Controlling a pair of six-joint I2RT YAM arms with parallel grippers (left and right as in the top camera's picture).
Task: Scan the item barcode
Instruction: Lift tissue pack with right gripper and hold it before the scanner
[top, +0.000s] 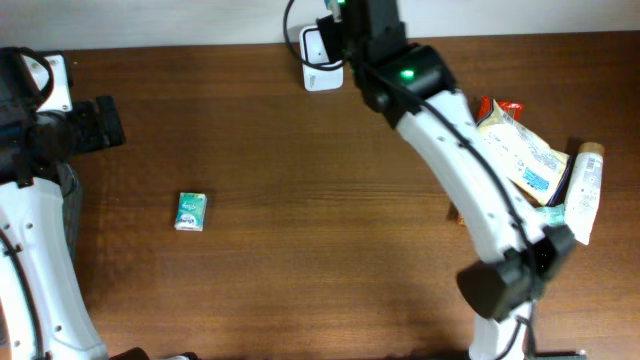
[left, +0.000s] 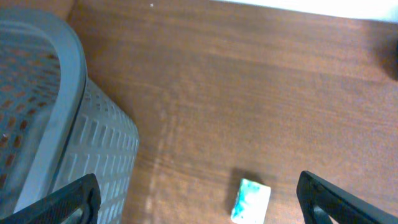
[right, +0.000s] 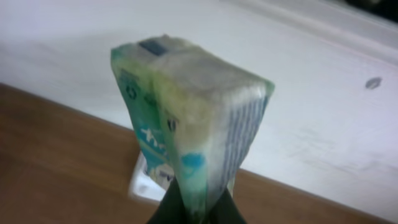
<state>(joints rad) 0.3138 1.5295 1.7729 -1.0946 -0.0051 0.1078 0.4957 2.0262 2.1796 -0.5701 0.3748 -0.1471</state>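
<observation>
Packet (right: 186, 118), green and white, stands upright in the right gripper (right: 196, 210) — jaws clamped on its lower end — near the white scanner (top: 322, 62) at the far edge of the bench (top: 300, 200). Left gripper (left: 199, 190) hangs wide apart beside a grey basket (left: 62, 93), above a second small packet (top: 190, 211).

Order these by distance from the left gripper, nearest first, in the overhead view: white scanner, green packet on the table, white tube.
From the left gripper:
1. green packet, left side, close by.
2. white scanner, top centre, at the far edge.
3. white tube, far right.
</observation>
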